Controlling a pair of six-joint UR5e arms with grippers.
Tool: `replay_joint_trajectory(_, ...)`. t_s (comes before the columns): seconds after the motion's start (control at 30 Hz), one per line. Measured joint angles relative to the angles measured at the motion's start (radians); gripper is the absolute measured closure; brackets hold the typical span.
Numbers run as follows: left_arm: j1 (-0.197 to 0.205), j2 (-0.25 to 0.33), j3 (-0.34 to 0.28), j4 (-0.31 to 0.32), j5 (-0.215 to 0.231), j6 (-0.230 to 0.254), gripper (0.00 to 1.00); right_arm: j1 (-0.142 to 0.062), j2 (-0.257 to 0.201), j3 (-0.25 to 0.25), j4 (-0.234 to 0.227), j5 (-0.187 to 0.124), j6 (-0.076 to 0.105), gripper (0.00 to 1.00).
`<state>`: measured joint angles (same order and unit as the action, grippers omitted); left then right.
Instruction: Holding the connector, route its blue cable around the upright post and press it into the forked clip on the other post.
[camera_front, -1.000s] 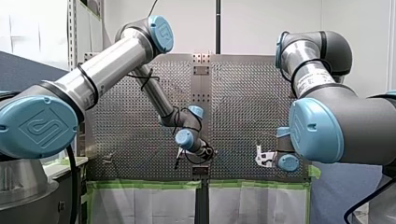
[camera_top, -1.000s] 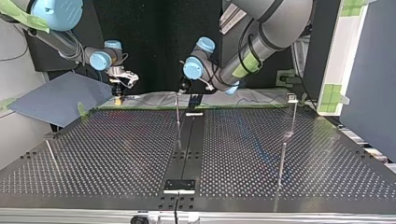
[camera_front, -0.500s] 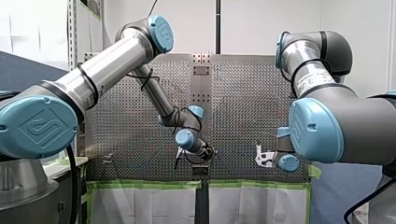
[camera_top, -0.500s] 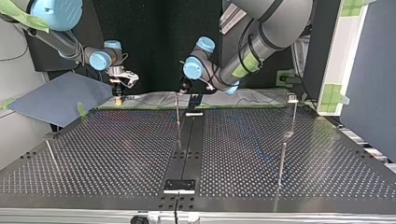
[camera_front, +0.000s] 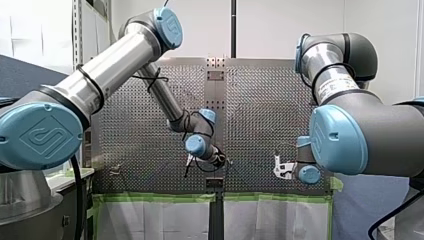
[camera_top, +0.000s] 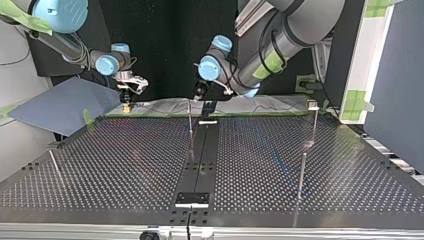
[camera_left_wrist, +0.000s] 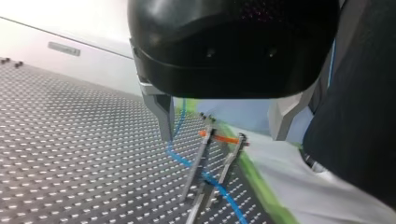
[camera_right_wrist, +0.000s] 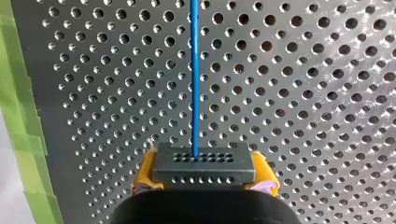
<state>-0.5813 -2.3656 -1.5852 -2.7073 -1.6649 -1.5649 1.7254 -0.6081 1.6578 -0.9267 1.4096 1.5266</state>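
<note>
Two grey robot arms with pale blue joint caps bend in over a perforated metal desk (camera_top: 125, 160). Nearest, the robot's right arm folds down from a high elbow, its wrist low by the desk's green-taped edge. Its right hand (camera_right_wrist: 201, 173) is clamped, yellow pads (camera_right_wrist: 144, 173) on either side, on a dark grey rectangular connector (camera_right_wrist: 201, 163) dotted with small holes. A thin blue cable (camera_right_wrist: 194, 70) leaves the connector's face and runs straight ahead over the desk.

The left arm climbs to a raised elbow, then slopes down to the middle of the desk's edge. Its black left hand (camera_left_wrist: 223, 134) has metal fingers (camera_left_wrist: 163, 116) spread apart, gripping nothing; the cable passes beside one finger. Just beyond stand two slim grey rods (camera_left_wrist: 201, 158) joined by an orange piece, the cable crossing at their foot. Farther across, a thin upright post (camera_top: 302, 172) stands at the top view's right.
</note>
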Motion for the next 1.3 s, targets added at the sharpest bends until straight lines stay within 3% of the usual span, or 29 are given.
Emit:
replay_joint_trajectory(0.2, 0.000, 0.053, -0.054, 0.053, -0.043, -0.023, 0.00, 0.000, 0.000, -0.001, 0.000, -0.001, 0.000, 1.00)
replay_joint_trajectory(0.6, -0.012, 0.150, -0.150, 0.150, -0.111, -0.116, 0.00, 0.000, 0.000, -0.001, 0.006, -0.013, 0.007, 1.00)
replay_joint_trajectory(1.3, -0.022, 0.339, -0.340, 0.207, -0.114, -0.174, 0.00, 0.001, 0.000, -0.001, 0.006, -0.024, 0.011, 1.00)
